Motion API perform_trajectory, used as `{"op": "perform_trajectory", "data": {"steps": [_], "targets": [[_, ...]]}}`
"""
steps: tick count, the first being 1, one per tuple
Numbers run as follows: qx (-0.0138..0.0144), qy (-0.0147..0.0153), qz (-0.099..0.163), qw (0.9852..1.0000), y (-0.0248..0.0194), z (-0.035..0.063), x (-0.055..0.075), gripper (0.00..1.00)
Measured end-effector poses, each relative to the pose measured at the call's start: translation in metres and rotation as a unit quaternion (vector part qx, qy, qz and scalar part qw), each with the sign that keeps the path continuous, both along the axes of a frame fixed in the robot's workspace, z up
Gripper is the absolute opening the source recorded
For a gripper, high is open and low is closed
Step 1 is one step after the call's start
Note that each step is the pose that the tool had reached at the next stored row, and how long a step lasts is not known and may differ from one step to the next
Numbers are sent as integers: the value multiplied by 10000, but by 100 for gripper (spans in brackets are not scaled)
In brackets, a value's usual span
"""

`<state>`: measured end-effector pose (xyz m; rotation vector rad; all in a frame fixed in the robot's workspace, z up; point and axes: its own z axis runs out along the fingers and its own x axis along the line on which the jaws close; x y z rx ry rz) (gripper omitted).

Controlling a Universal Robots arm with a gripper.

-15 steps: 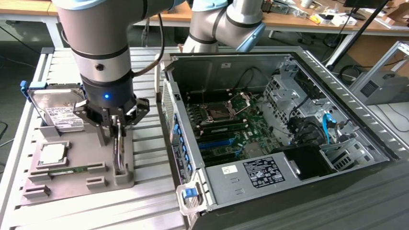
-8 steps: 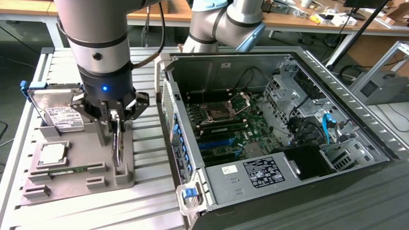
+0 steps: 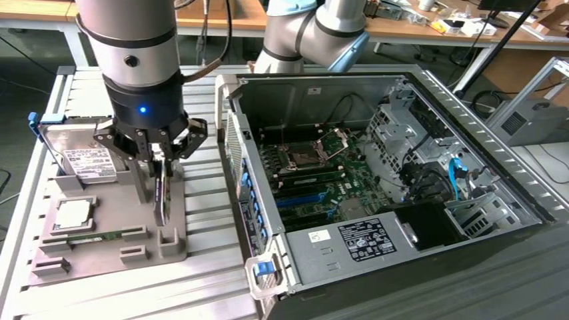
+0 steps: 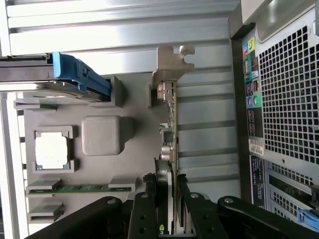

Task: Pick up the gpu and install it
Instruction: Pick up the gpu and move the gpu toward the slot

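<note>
The gpu (image 3: pixel 160 197) is a thin dark card standing on edge over the grey fixture tray (image 3: pixel 106 257), to the exterior view's left of the open computer case (image 3: pixel 356 167). My gripper (image 3: pixel 158 157) comes down from above, with a finger on each face of the card, shut on it. In the wrist view the gpu (image 4: pixel 172 114) runs away from my gripper (image 4: pixel 167 199). Its silver bracket (image 4: pixel 172 62) is at the far end, and the fingers (image 4: pixel 148 211) press against the card's sides. Whether the card has left the tray's holder I cannot tell.
The tray also carries a silver hard drive (image 3: pixel 84 157) with a blue frame, a square silver chip (image 3: pixel 73 213) and a green memory stick (image 4: pixel 79 188). The case lies open, showing its motherboard (image 3: pixel 311 180), and its perforated rear panel (image 4: pixel 286 89) is close beside the card.
</note>
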<state>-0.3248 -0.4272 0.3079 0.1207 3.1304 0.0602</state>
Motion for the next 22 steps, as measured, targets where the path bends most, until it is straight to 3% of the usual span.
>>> {"op": "perform_trajectory", "data": {"steps": [22], "targets": [[0, 0, 0, 10000, 0, 524, 0, 27]]}}
